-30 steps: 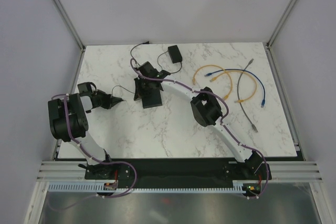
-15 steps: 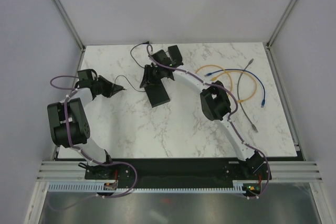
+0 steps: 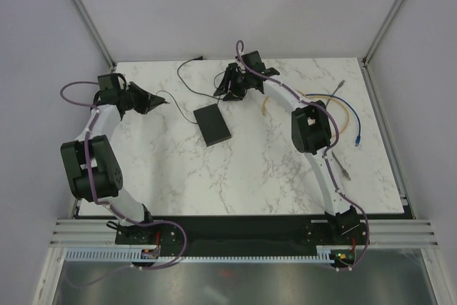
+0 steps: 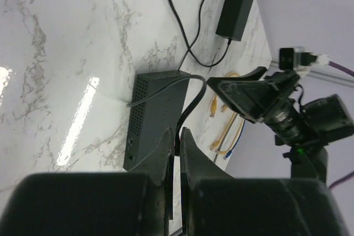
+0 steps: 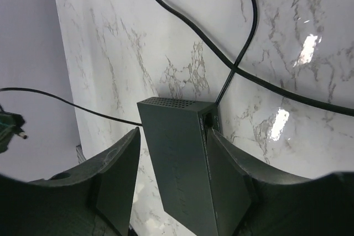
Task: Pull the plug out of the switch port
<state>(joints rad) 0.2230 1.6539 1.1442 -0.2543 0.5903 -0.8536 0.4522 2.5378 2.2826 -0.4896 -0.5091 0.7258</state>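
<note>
My left gripper [image 3: 160,103] is out at the far left of the marble table [image 3: 250,176]. Its fingers are pressed tight together on the thin black cord [image 4: 191,100] just behind the plug [image 5: 20,134], whose tip pokes out past my fingertips in the right wrist view. The plug hangs in the air, out of the switch [image 3: 212,125] and apart from it. The switch lies flat on the marble ahead of my left fingertips and a little to their right, near but not touching. From my left wrist I see the cord rise out of the pinch, arc over and bend back across the box. Farther out beyond the box lies the adapter block [image 4: 235,9]. My right gripper [image 3: 226,91] is just past the far end of the switch with its fingers spread wide and nothing between them. From my right wrist the box shows framed between the two pads, but the top view shows it lying apart from them. The switch port [image 5: 209,119] is in the edge of the box that faces my right-hand finger, close by that finger's tip in the right wrist view. To the right of my right arm, a loose tangle of orange, blue and grey patch cables [image 3: 357,132] lies on the marble, well apart from the switch.
</note>
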